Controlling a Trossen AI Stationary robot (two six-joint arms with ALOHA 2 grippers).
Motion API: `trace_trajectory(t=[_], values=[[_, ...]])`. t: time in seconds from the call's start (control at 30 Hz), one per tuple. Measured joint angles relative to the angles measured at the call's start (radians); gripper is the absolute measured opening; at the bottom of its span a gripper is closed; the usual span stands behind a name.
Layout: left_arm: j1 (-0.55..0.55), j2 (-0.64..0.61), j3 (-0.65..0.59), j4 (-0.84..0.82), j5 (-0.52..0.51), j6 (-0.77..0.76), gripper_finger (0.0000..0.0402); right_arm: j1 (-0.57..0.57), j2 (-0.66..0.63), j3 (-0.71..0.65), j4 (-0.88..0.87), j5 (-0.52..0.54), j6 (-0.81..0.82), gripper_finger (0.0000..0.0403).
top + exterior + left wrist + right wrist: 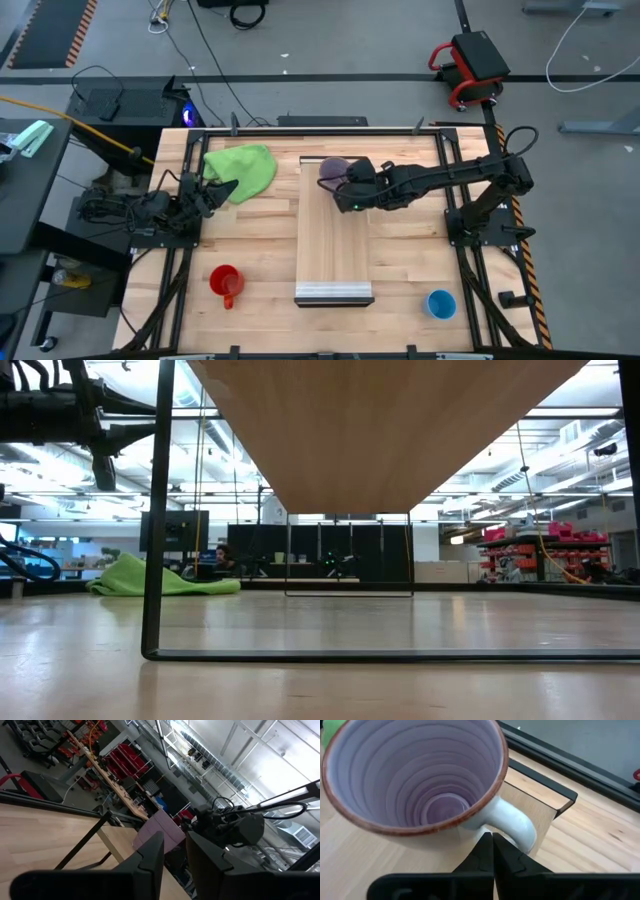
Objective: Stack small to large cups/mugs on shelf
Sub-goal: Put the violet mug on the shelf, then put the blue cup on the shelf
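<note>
Clearly, the right gripper was shut on nothing at the purple mug, its two dark fingers pressed together just under the handle where the handle met the mug's body. Seen from the right wrist, the mug lay directly ahead of the fingertips, tilted so that its mouth with the reddish-brown rim and ribbed pale interior faced the camera. From above, the mug sat at the far end of the shelf, about midway between that board's left and right edges, with the right arm reaching in over the board from the right side of the table. Whether the mug rested on the shelf or hung just above it could not be told. The shelf's grey metal strip lay at its near end, well apart from the mug. The red mug stood on the table to the near left of the shelf, and the blue cup to its near right. Farther left, the left gripper waited beside the green cloth, its fingers parted and empty.
</note>
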Motion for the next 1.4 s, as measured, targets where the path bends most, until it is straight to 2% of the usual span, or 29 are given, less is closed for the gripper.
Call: trace_trajectory(t=[0.37,0.57,0.73,0.9,1.07,1.27,1.4], values=[[0.0,0.0,0.0,0.0,0.0,0.002,0.0092,-0.002,-0.017,0.0,-0.021,0.001,-0.001,0.0],[0.0,0.0,0.0,0.0,-0.007,0.002,0.0092,0.034,-0.112,0.001,-0.036,0.002,0.045,0.0],[0.0,0.0,0.0,0.0,-0.009,0.002,0.0095,0.088,-0.2,0.001,-0.126,-0.024,0.106,0.0001],[0.0,0.0,0.0,0.0,-0.015,0.002,0.009,0.162,-0.303,0.001,-0.205,-0.116,0.195,0.0006],[0.0,0.0,0.0,0.002,-0.015,-0.001,0.0093,0.257,-0.4,0.001,-0.219,-0.256,0.332,0.0009],[0.0,0.0,0.0,0.002,-0.015,0.0,0.0094,0.402,-0.453,0.001,-0.311,-0.345,0.627,0.001],[0.0,0.0,0.0,0.002,-0.005,-0.001,0.0092,0.502,-0.44,0.001,-0.408,-0.468,0.819,0.001]])
